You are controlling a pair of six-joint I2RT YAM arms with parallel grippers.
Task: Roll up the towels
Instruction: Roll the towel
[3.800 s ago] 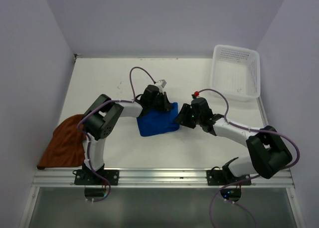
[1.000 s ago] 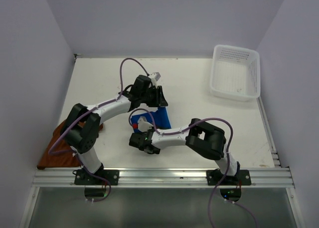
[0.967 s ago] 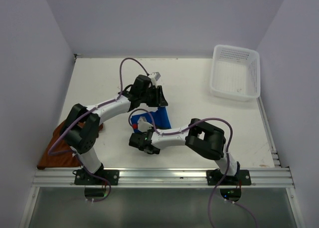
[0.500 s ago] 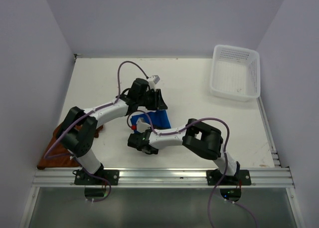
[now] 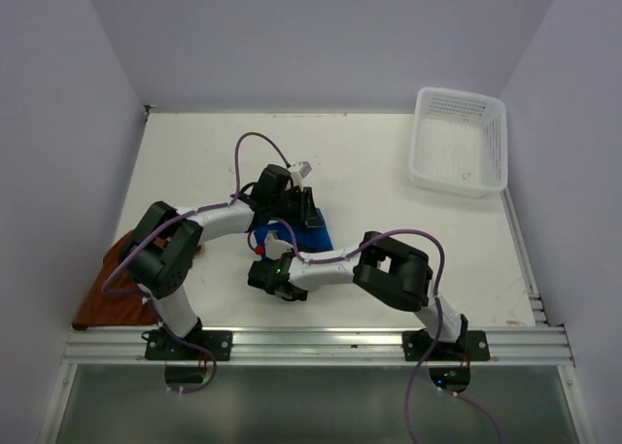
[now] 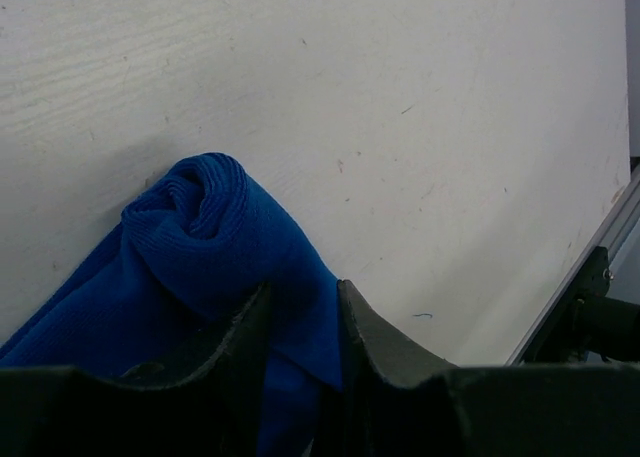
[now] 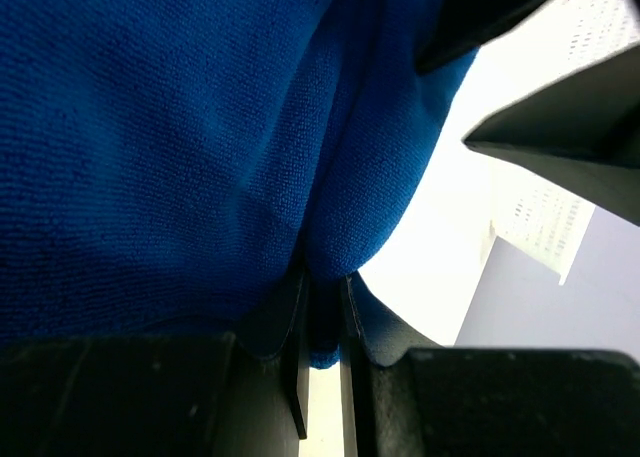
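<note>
Left gripper (image 6: 303, 295): jaws part open, over a fold of the blue towel (image 6: 200, 237); cloth fills the gap between your fingers; the free end beyond them shows a coiled spiral, so judge the roll begun and loose.

Right gripper (image 7: 322, 282): jaws close together, pinching a thin ridge of the same blue towel; the wrist view is about half blue weave, so how much cloth lies under it you cannot tell.

Blue towel, position: near the middle of the table (image 5: 389, 172), bunched between the two grippers, left gripper at its far side, right gripper at its near edge.

Blue towel, handling: soft, light, limp, ribbed weave with some grip; expect it to sag and uncoil when released; take hold across the rolled edge, not at a single corner, and keep the layers pressed flat to the table as you turn.

Rust-brown towel (image 5: 112, 284): crumpled at the table's left edge beside the left arm's base, partly hidden, well apart from both grippers; unrolled; same handling likely.

Basket (image 5: 459, 138): white, perforated, far right corner; well apart.
</note>
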